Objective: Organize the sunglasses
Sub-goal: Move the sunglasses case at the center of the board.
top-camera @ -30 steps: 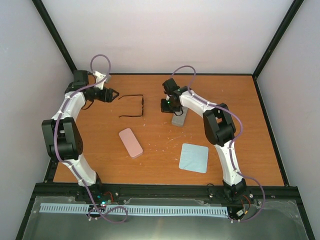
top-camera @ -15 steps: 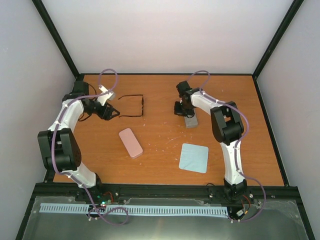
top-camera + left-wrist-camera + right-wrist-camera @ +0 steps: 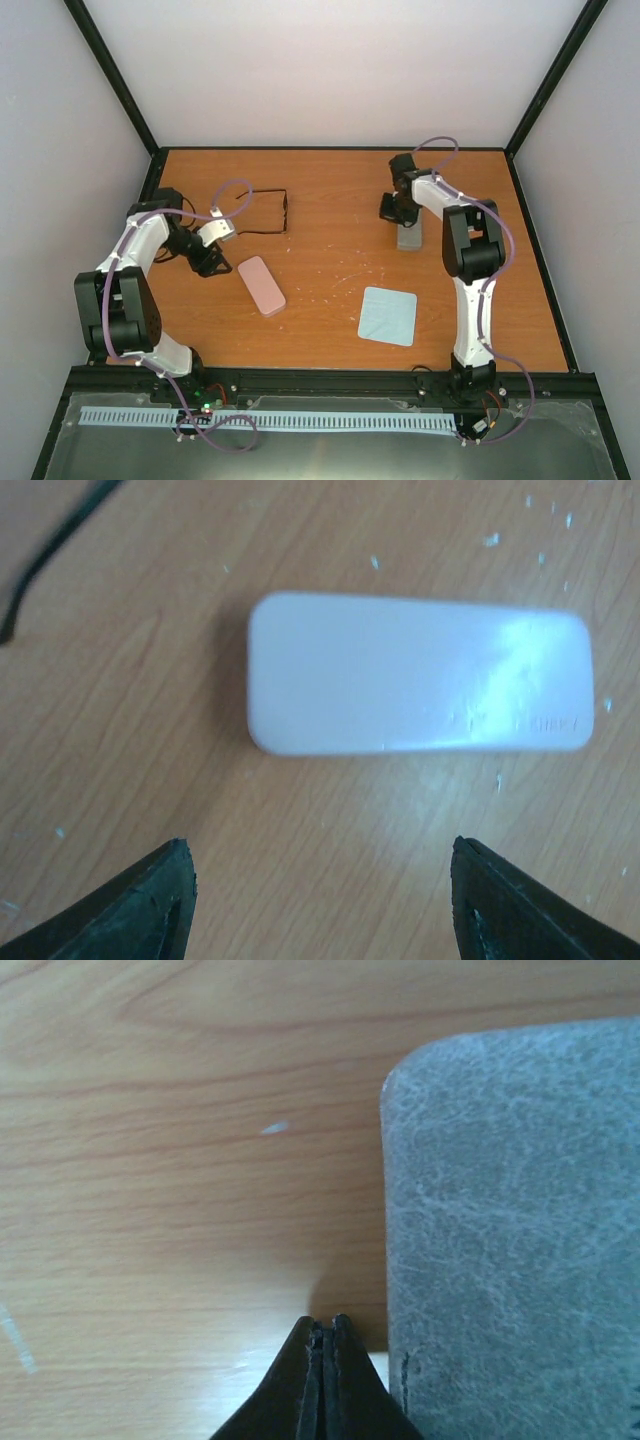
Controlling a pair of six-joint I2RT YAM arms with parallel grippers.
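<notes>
Left hand [image 3: 320,880] swung from sunglasses [image 3: 265,212] to pink case [image 3: 420,675], spread wide, empty, right hand [image 3: 327,1332] shifted rightward, pinched together

Wooden table [image 3: 330,200], orange-brown grain, with scattered white specks [image 3: 491,540]. Pink oblong case [image 3: 261,285] lies flat and closed, left of centre, set at an angle. Grey textured case [image 3: 408,238] sits toward the far right, well apart from it. Pale blue square cloth [image 3: 388,316] lies flat, nearer the front edge.
</notes>
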